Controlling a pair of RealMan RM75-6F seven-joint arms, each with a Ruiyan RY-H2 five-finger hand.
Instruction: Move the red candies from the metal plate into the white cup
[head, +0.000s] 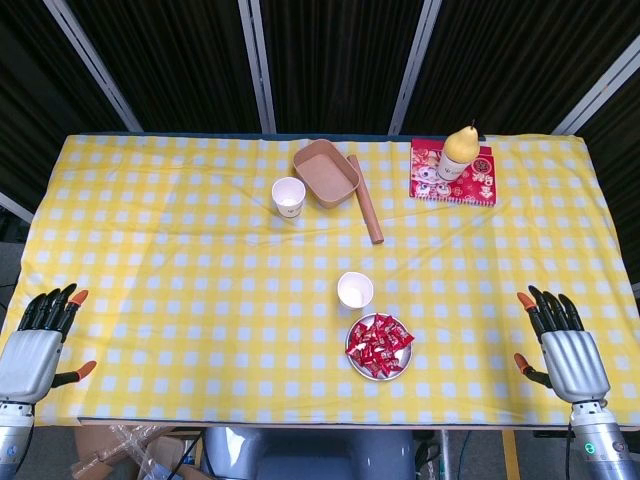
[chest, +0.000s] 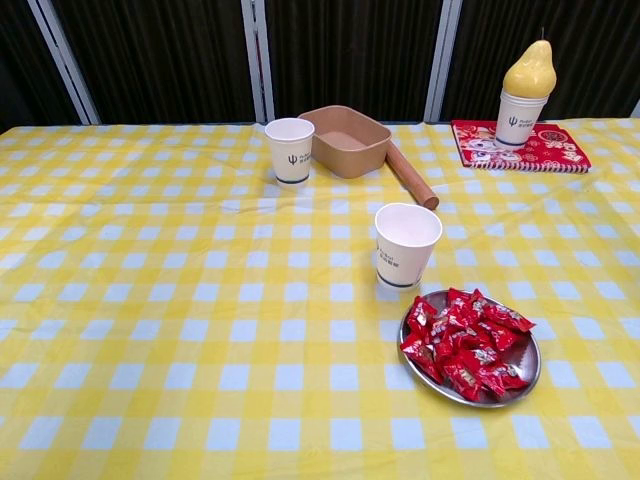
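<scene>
**Q:** Nearest the chest camera, what do you log?

**Me:** Metal plate (chest: 528, 385) right of the table's centre, heaped with red candies (chest: 465, 350). White cup (chest: 405, 244) stands upright just behind it, close but not touching as far as I can tell. Nothing visible in the cup yet, so I judge the task not yet begun.

**Q:** Hand state?

**Me:** Both seen in the head view only. My left hand (head: 38, 350) hovers at the near left corner, fingers spread, holding nothing. My right hand (head: 560, 345) is at the near right corner, likewise spread and empty. Both well apart from the plate.

**Q:** Which hand takes the first candy?

**Me:** Probably the right; the plate sits somewhat nearer that side. Plan: come down over the heap's edge, pinch one wrapper between thumb and a finger instead of scooping. Wrappers look glossy, likely slippery, so take a twisted end if one shows.

**Q:** Risks?

**Me:** Plate may slide on the checked cloth (chest: 150, 300) if pressed sideways. Cup looks light, so release from above the rim without brushing it. A second white cup (chest: 289, 150) stands further back beside a brown tray (chest: 345, 140); I take the nearer one as target.
</scene>
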